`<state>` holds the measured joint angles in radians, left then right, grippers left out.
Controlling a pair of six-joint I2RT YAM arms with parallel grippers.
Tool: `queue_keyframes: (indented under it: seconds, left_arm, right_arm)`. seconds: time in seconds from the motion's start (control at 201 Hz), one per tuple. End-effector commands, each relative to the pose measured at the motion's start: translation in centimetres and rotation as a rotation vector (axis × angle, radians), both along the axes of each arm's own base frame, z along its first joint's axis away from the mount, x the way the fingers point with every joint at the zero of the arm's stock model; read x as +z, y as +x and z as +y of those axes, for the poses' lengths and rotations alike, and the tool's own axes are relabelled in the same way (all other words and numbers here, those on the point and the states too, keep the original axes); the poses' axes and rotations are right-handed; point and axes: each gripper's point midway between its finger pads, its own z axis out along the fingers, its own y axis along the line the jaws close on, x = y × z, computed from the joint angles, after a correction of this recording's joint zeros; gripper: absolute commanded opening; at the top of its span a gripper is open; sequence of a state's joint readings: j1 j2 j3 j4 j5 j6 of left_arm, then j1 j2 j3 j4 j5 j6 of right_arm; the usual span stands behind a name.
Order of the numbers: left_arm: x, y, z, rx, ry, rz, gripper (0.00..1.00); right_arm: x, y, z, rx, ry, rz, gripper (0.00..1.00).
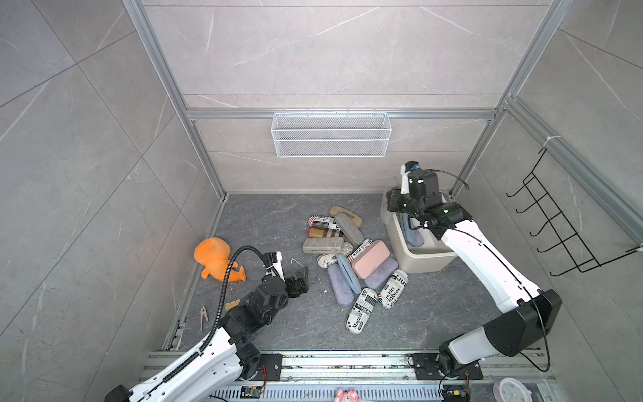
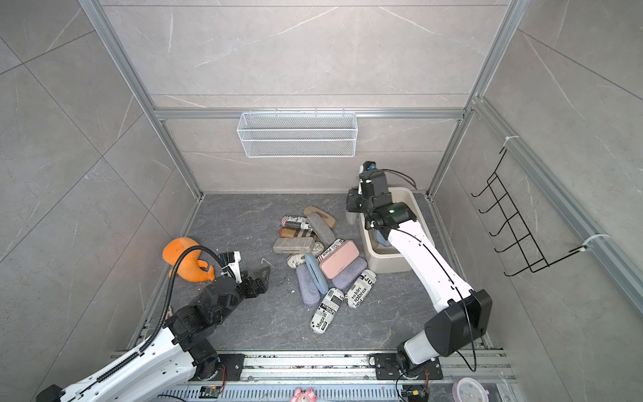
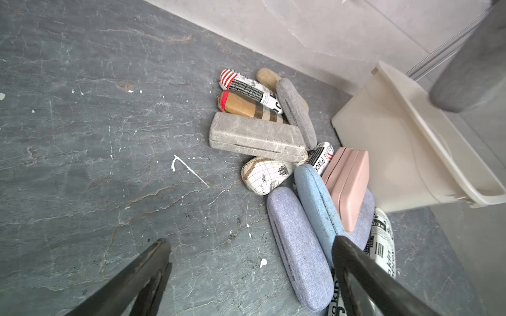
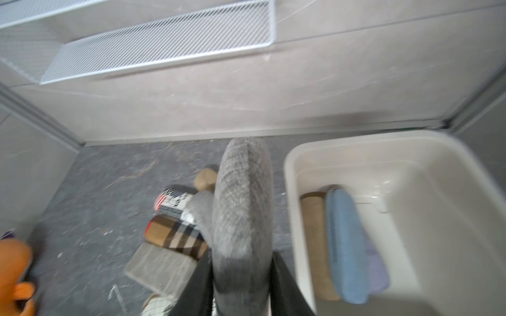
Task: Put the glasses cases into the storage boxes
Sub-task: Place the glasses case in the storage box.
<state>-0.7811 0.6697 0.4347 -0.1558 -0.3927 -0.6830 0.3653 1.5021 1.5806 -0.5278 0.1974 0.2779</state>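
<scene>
In a top view your right hand (image 2: 351,217) hangs at the tub's (image 2: 405,266) ten o'clock corner, not yet over the rim; the pile of cases (image 2: 322,259) lies at the tub's nine o'clock on the surface (image 2: 243,320). Left wrist view: your left hand (image 3: 250,276) is spread wide and empty, low beside the lilac case (image 3: 297,246). Right wrist view: right hand pinching the grey case (image 4: 242,213) on end, tub to one side with tan case (image 4: 315,246) and blue case (image 4: 346,246) inside. Carry it across the rim before you let go, I'd say.
</scene>
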Motion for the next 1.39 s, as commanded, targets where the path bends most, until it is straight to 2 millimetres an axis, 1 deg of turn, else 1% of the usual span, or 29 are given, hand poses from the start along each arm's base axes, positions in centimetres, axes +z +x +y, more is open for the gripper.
queue_keyframes:
  seconds: [0.0, 0.085, 0.184, 0.264, 0.339, 0.434, 0.543, 0.623, 0.648, 0.658, 0.673, 0.678, 0.693, 0.698, 0.713, 0.718, 0.783, 0.872, 0.912, 0.957, 1.047, 1.077, 1.111, 1.151, 1.216, 1.341, 1.386]
  left_arm:
    - [1.2, 0.8, -0.1, 0.023, -0.002, -0.029, 0.95]
    - [1.0, 1.0, -0.3, 0.022, 0.013, -0.018, 0.95]
    - [1.0, 1.1, -0.4, 0.018, 0.021, -0.01, 0.95]
    - [1.0, 1.1, -0.4, 0.018, 0.03, -0.009, 0.96]
    - [0.9, 1.1, -0.2, 0.025, 0.035, -0.006, 0.96]
    - [1.1, 1.1, -0.1, 0.024, 0.039, 0.001, 0.96]
    - [1.2, 1.1, 0.0, 0.024, 0.043, 0.001, 0.96]
    - [1.5, 1.2, 0.0, 0.024, 0.045, 0.004, 0.96]
    - [1.6, 1.2, 0.0, 0.023, 0.046, 0.003, 0.96]
    - [1.7, 1.2, 0.0, 0.023, 0.045, 0.003, 0.96]
    - [1.7, 1.2, 0.0, 0.024, 0.047, 0.003, 0.96]
    - [1.7, 1.2, 0.0, 0.024, 0.047, 0.002, 0.96]
    - [1.7, 1.3, 0.1, 0.026, 0.048, 0.003, 0.96]
    - [1.7, 1.3, 0.1, 0.026, 0.048, 0.004, 0.96]
    - [1.7, 1.3, 0.1, 0.027, 0.048, 0.002, 0.96]
    - [1.7, 1.3, 0.1, 0.028, 0.048, 0.002, 0.96]
    - [1.6, 1.3, 0.1, 0.027, 0.046, 0.008, 0.96]
    - [1.5, 1.2, 0.1, 0.029, 0.04, 0.016, 0.96]
    - [1.3, 1.2, 0.1, 0.033, 0.038, 0.019, 0.96]
    - [1.1, 1.1, 0.1, 0.033, 0.036, 0.027, 0.96]
    - [0.8, 1.1, -0.1, 0.027, 0.033, 0.04, 0.96]
    - [0.7, 1.2, -0.3, 0.019, 0.032, 0.042, 0.96]
    - [0.7, 1.2, -0.5, 0.012, 0.032, 0.045, 0.96]
    - [0.6, 1.3, -0.7, 0.005, 0.033, 0.049, 0.96]
    - [0.7, 1.4, -1.2, -0.008, 0.037, 0.057, 0.96]
    - [0.8, 1.8, -2.2, -0.038, 0.044, 0.078, 0.96]
    - [0.8, 1.9, -2.6, -0.048, 0.043, 0.089, 0.96]
  right_arm:
    - [2.6, -0.2, -4.6, -0.115, -0.133, -0.062, 0.29]
    - [1.3, 0.7, -7.7, -0.193, -0.182, -0.027, 0.29]
    - [-1.1, 1.6, -10.7, -0.255, -0.233, 0.033, 0.29]
    - [-2.9, 2.3, -12.4, -0.29, -0.265, 0.083, 0.29]
    - [-4.8, 2.8, -13.4, -0.308, -0.306, 0.141, 0.28]
    - [-7.6, 3.4, -14.0, -0.314, -0.363, 0.218, 0.28]
    - [-11.0, 4.1, -13.7, -0.293, -0.371, 0.301, 0.28]
    - [-13.0, 4.7, -13.4, -0.278, -0.382, 0.339, 0.28]
    - [-13.3, 4.9, -13.5, -0.276, -0.386, 0.345, 0.29]
    - [-13.7, 5.0, -13.5, -0.274, -0.39, 0.354, 0.29]
    - [-13.8, 5.2, -13.4, -0.272, -0.392, 0.355, 0.29]
    - [-14.2, 5.3, -13.4, -0.271, -0.396, 0.363, 0.29]
    - [-14.2, 5.4, -13.5, -0.272, -0.398, 0.365, 0.3]
    - [-14.6, 5.4, -13.6, -0.272, -0.402, 0.374, 0.3]
    - [-14.6, 5.5, -13.6, -0.27, -0.406, 0.376, 0.3]
    - [-15.0, 5.6, -13.5, -0.268, -0.41, 0.383, 0.3]
    - [-16.1, 6.2, -13.6, -0.259, -0.435, 0.417, 0.3]
    - [-16.9, 7.1, -13.5, -0.246, -0.436, 0.43, 0.31]
    - [-17.1, 7.4, -13.4, -0.237, -0.437, 0.437, 0.33]
    - [-17.5, 7.8, -13.2, -0.228, -0.435, 0.448, 0.37]
    - [-18.0, 8.4, -12.8, -0.21, -0.422, 0.456, 0.38]
    - [-18.0, 8.5, -12.7, -0.205, -0.419, 0.459, 0.4]
    - [-17.9, 8.5, -12.6, -0.204, -0.413, 0.458, 0.47]
    - [-17.9, 8.6, -12.4, -0.194, -0.399, 0.456, 0.48]
    - [-17.5, 8.5, -12.0, -0.183, -0.377, 0.455, 0.49]
    - [-15.3, 8.1, -11.4, -0.18, -0.321, 0.413, 0.53]
    - [-14.5, 7.8, -10.7, -0.167, -0.291, 0.401, 0.54]
